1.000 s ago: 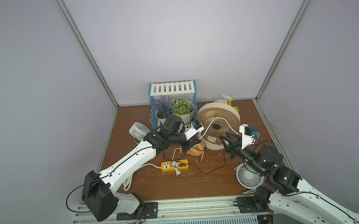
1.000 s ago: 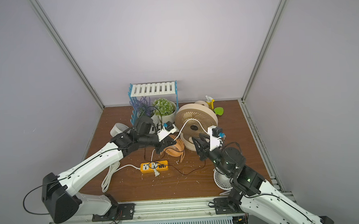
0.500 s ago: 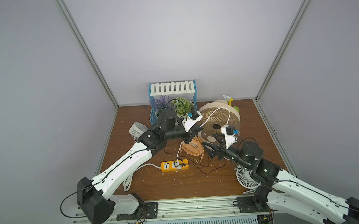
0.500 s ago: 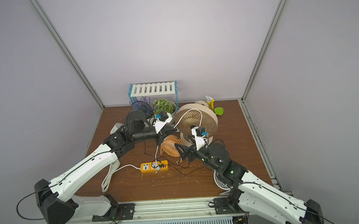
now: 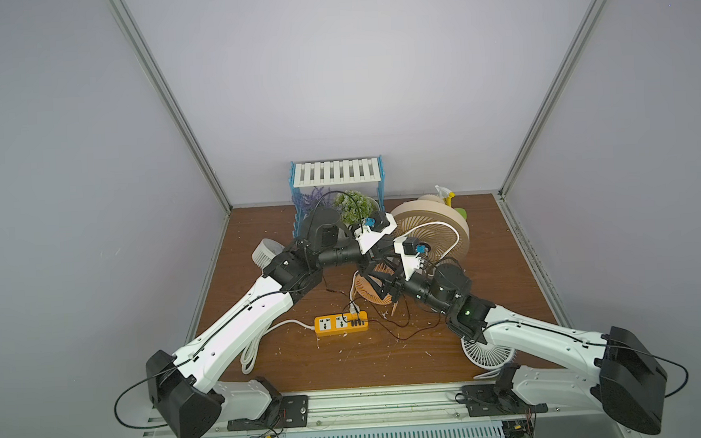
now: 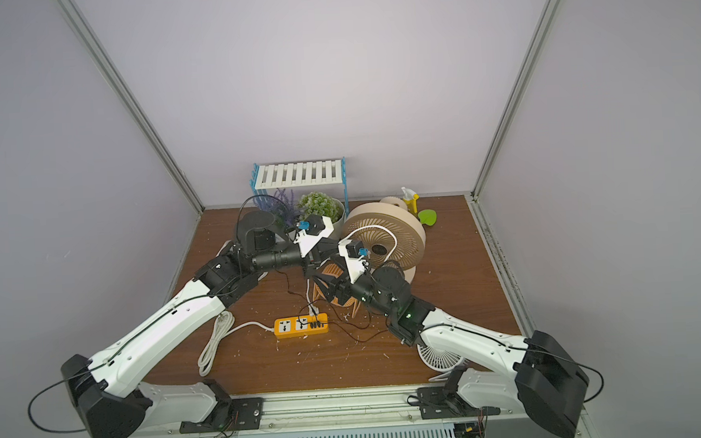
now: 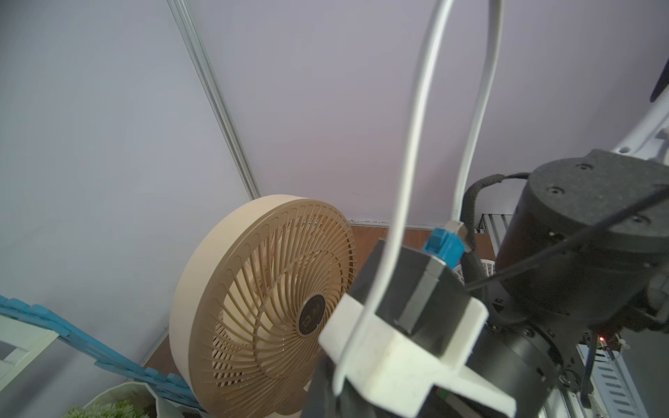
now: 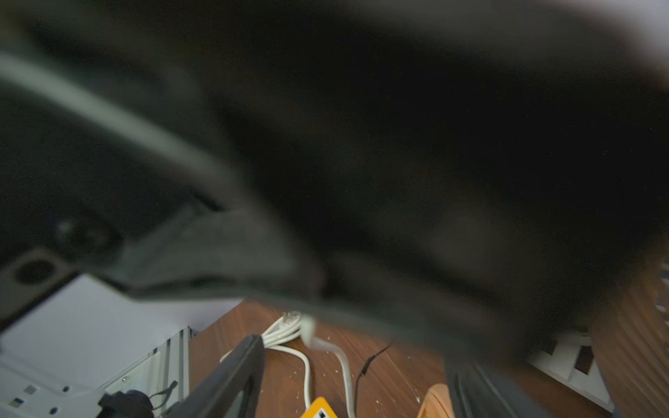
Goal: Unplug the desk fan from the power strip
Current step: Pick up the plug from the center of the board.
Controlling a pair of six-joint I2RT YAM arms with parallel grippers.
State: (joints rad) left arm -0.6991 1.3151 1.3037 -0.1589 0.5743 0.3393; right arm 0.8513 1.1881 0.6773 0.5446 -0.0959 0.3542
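The orange-yellow power strip [image 5: 341,324] [image 6: 301,325] lies flat on the brown table. A white plug [image 5: 353,309] hangs out of it, and its white cord [image 8: 344,365] rises toward the grippers. The beige desk fan [image 5: 434,234] [image 7: 260,311] stands upright behind them. My left gripper [image 5: 378,264] [image 7: 327,394] hangs above the table, shut on the white cord, which loops up in front of the fan [image 7: 409,181]. My right gripper [image 5: 379,288] [image 8: 358,391] is just below it, open, with its fingers [image 8: 235,376] wide apart around the cord and touching nothing.
A small orange fan [image 5: 369,293] lies under the grippers. White fans sit at the left [image 5: 266,253] and by the right arm [image 5: 487,351]. A blue-and-white rack [image 5: 336,175] with plants [image 5: 356,205] stands at the back. Thin black wires [image 5: 400,328] trail across the table.
My right arm has swung left from beside the beige fan to just under the left gripper. The left gripper stays shut on the cord, and its arm has risen a little.
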